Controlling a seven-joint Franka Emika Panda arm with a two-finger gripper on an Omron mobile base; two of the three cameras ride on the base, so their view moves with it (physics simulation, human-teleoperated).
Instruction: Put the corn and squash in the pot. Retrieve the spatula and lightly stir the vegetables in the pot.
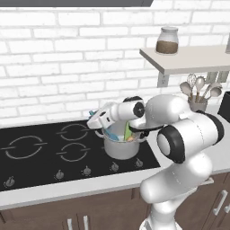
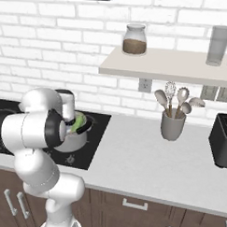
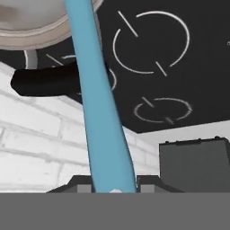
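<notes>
gripper [image 3: 114, 182]: fingers pinched on the spatula [image 3: 96, 99] handle, one tip either side of it at the bottom of the hand view, no gap to the handle.
spatula: teal handle runs from the fingers up to the pot [image 1: 120, 146] rim; a teal sliver also shows inside the pot in the left base view. Held by the far end of the handle, my guess so the blade can reach down among the contents while the hand stays clear of the rim.
pot: on the front right burner of the black cooktop [image 1: 40, 148], wrist hanging just over its left edge. Reads as the stirring step.
vegetables [image 1: 129, 133]: green and orange pieces inside the pot, against the right wall (so the loading part looks done).
left base view: open top of the pot, vegetables, wrist angle; the grip itself is hidden by the hand.
right base view: green piece [image 2: 78, 122] over the rim, plus the grey utensil cup [image 2: 173, 124] well off to the right on the counter; the arm covers most of the pot.
hand view: the grip, pot rim and one black pot handle [image 3: 49, 81]; blade cannot be seen.
</notes>
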